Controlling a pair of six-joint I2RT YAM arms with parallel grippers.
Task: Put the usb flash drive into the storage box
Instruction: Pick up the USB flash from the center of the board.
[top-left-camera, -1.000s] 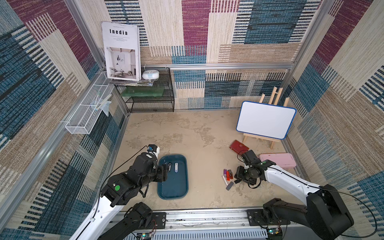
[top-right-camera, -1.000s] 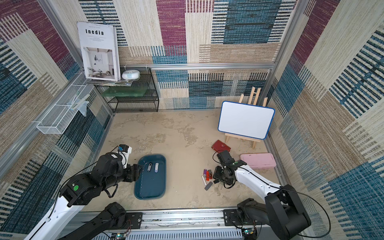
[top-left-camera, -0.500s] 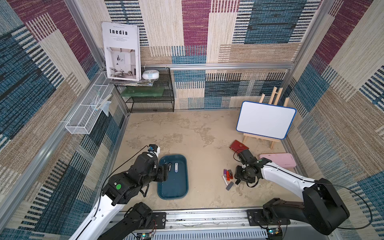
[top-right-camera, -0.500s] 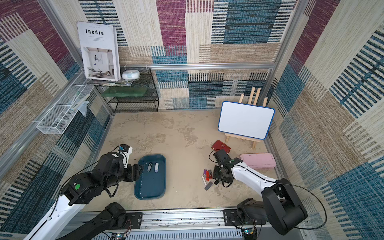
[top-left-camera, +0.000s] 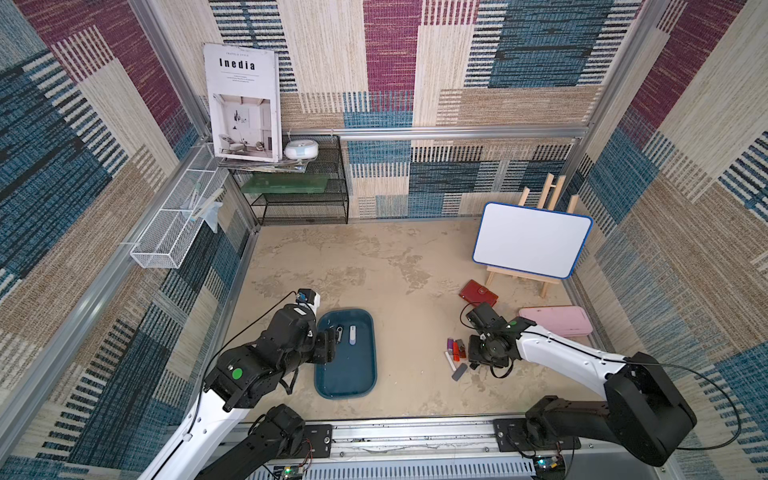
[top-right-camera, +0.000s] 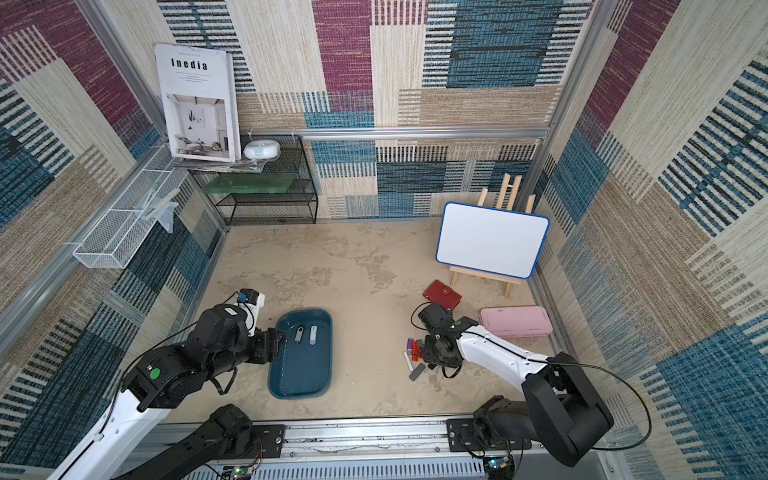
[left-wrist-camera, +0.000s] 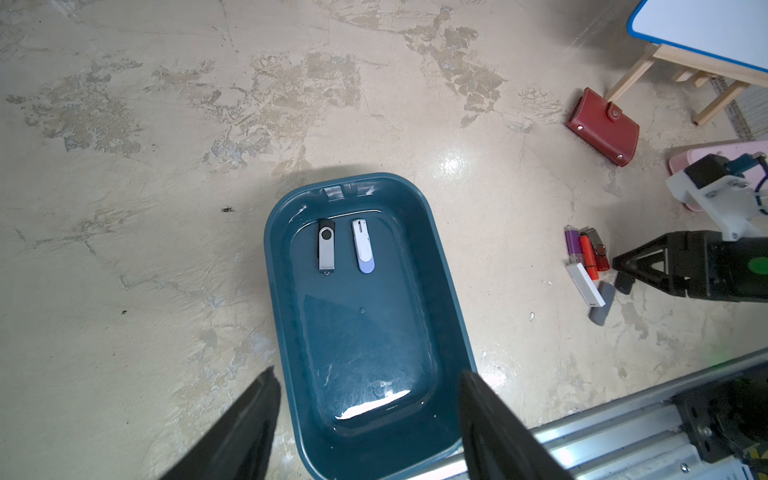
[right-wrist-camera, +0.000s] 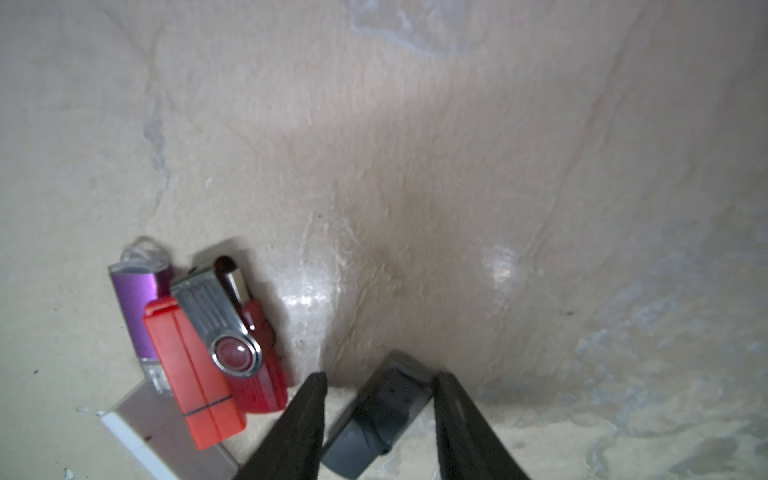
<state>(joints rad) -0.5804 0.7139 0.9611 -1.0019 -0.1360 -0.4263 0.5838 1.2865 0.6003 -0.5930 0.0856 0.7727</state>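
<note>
Teal plastic against mottled beige: the storage box (top-left-camera: 351, 370) lies on the tabletop (top-left-camera: 395, 266) in front of your left arm. Two flash drives already rest side by side at its far end — a black-and-silver swivel drive (left-wrist-camera: 326, 249) and a white-and-lavender drive (left-wrist-camera: 363, 246), close together, not touching. Your left gripper (left-wrist-camera: 368, 371) hovers over the box's near end, jaws spread wide and holding nothing.

Well apart from the box, on your right-hand side, your right gripper (right-wrist-camera: 380, 378) is down at the tabletop with a dark flash drive (right-wrist-camera: 392, 397) between its fingers (right-wrist-camera: 299, 428). The jaws stand narrow, one finger along each side of the drive, which lies flat on the surface. From the wrist view you cannot tell whether the fingers press it or merely flank it. A grey drive (top-left-camera: 459, 371) lies right at its end — touching or just apart, you cannot say.

Just beside the fingers sits a small heap. A purple drive (right-wrist-camera: 135, 307), an orange drive (right-wrist-camera: 191, 374) and a red swivel drive (right-wrist-camera: 232, 332) with a silver clip lie packed together, and a white drive (right-wrist-camera: 166, 436) pokes out from under them. Farther back on that side sit a red wallet (top-left-camera: 478, 294), a pink case (top-left-camera: 555, 321) and a whiteboard (top-left-camera: 532, 240) on a wooden easel.
</note>
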